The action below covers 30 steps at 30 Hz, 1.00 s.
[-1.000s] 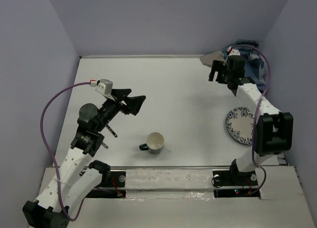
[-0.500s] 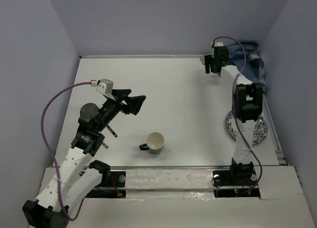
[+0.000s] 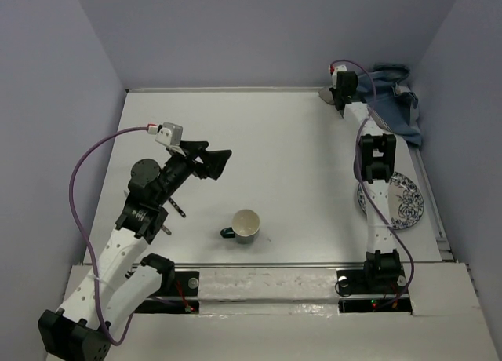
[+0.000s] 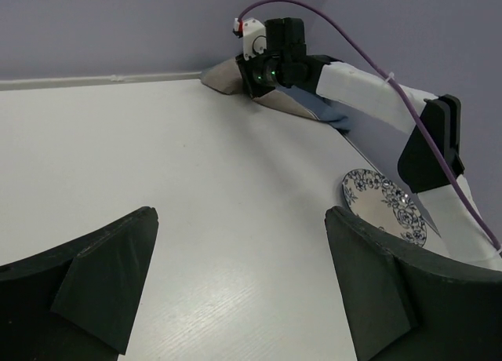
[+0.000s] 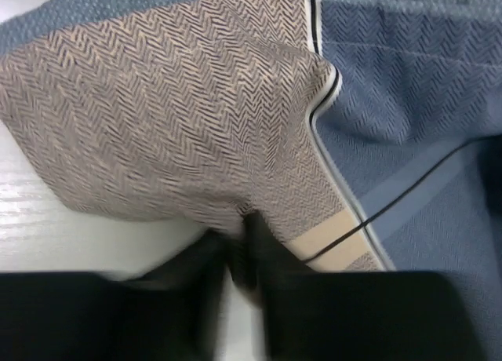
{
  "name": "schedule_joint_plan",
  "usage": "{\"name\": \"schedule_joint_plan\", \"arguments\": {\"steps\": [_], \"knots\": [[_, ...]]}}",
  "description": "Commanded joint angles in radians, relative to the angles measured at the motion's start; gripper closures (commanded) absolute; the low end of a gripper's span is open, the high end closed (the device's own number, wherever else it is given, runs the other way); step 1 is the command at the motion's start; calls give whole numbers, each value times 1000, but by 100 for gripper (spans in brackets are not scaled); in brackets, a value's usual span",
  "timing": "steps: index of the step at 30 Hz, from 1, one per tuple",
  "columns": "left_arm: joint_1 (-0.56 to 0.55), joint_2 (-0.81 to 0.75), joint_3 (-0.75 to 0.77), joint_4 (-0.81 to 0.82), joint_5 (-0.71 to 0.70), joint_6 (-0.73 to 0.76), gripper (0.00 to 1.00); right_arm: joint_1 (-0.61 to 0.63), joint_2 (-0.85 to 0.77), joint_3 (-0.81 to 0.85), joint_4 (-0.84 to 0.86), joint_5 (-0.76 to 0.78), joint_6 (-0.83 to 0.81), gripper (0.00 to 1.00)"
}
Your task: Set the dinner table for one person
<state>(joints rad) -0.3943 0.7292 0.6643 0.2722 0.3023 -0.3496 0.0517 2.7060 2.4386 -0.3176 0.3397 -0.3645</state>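
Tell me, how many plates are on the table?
1. The blue-patterned plate sits near the right edge of the table, partly hidden behind the right arm. The crumpled placemat in the far right corner could hide another, but none shows.

Rough woven herringbone cloth placemat [image 5: 180, 118], tan and blue. Under the placemat, the matte white dinner table [image 4: 157, 157], faintly wood-grained. Near the placemat, a smooth, glazed-looking blue-patterned plate [image 4: 384, 208].
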Motion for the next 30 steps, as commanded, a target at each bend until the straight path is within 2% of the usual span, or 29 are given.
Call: {"name": "schedule_joint_plan", "arguments": {"steps": [1,2,3,5,6,11,14,22,23,25,26,27,30], "knots": [[37,1,28,56,11,-12,1,-16,-6,51,-26,-66,17,100],[44,3,26,61,17,-15,1,-16,-40,12,-17,-105,33,100],[51,7,26,67,27,-20,1,3,-139,-43,39,-135,41,100],[64,18,29,67,31,-19,1,23,-263,-236,131,-305,33,100],[66,19,31,62,29,-17,1,48,-385,-286,144,-434,30,100],[80,18,35,44,-2,-12,1,82,-669,-486,144,-726,85,100],[89,19,35,33,-25,-25,1,112,-729,-578,135,-843,130,100],[92,36,46,-36,-144,-38,1,227,-661,-687,26,-967,156,100],[94,38,49,-45,-158,-43,1,237,-670,-732,26,-960,160,91],[92,44,54,-64,-201,-48,1,260,-705,-771,46,-931,185,59],[94,47,54,-68,-219,-52,1,260,-719,-803,64,-921,211,16],[94,53,55,-73,-232,-55,1,275,-733,-820,71,-913,219,1],[97,76,73,-106,-284,-71,1,284,-810,-890,104,-884,265,0]]}}
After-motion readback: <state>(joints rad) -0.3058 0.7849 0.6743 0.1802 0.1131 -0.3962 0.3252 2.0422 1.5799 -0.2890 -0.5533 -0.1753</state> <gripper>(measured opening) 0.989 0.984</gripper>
